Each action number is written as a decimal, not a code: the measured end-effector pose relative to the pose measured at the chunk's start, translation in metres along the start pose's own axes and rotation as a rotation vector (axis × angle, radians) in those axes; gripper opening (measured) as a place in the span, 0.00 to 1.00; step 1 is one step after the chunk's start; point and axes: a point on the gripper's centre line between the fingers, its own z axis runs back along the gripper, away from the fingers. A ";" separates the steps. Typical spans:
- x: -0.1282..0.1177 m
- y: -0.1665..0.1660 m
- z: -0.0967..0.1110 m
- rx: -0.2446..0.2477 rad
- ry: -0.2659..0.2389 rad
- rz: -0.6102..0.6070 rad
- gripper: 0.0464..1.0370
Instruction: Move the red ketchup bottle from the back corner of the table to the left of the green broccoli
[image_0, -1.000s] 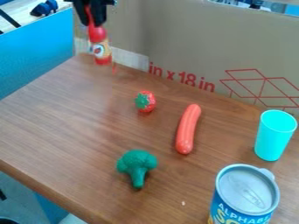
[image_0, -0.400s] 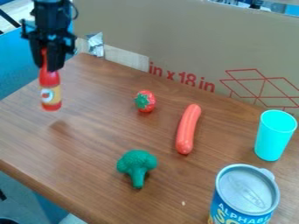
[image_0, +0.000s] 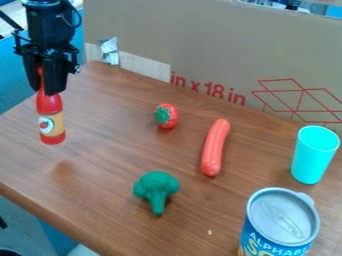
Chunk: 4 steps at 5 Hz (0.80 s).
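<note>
Wood-grained worktop (image_0: 107, 145) below, your pincer (image_0: 44, 91) grips the red bottle (image_0: 51, 120) upright and aloft, left of frame. You seem mid-hold; the next move calls for keeping it steady.

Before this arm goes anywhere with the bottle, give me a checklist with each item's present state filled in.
1. Grip: the gripper has the red bottle by its neck. Ok.
2. Grip firmness: cannot tell.
3. Bottle's attitude: close to upright, base down. Ok.
4. Base off the table: it seems raised, with its blurred reflection set apart below. Ok, as far as this one angle shows.
5. Space around the bottle: the strawberry, sausage and broccoli all lie apart from it. Ok.
6. Standing things: the cyan cup and the can are upright. Ok.
</note>
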 end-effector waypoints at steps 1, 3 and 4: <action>-0.009 -0.023 0.003 -0.067 -0.038 -0.084 0.33; 0.003 -0.046 -0.004 -0.117 -0.121 -0.218 0.33; 0.011 -0.044 -0.013 -0.117 -0.139 -0.240 0.33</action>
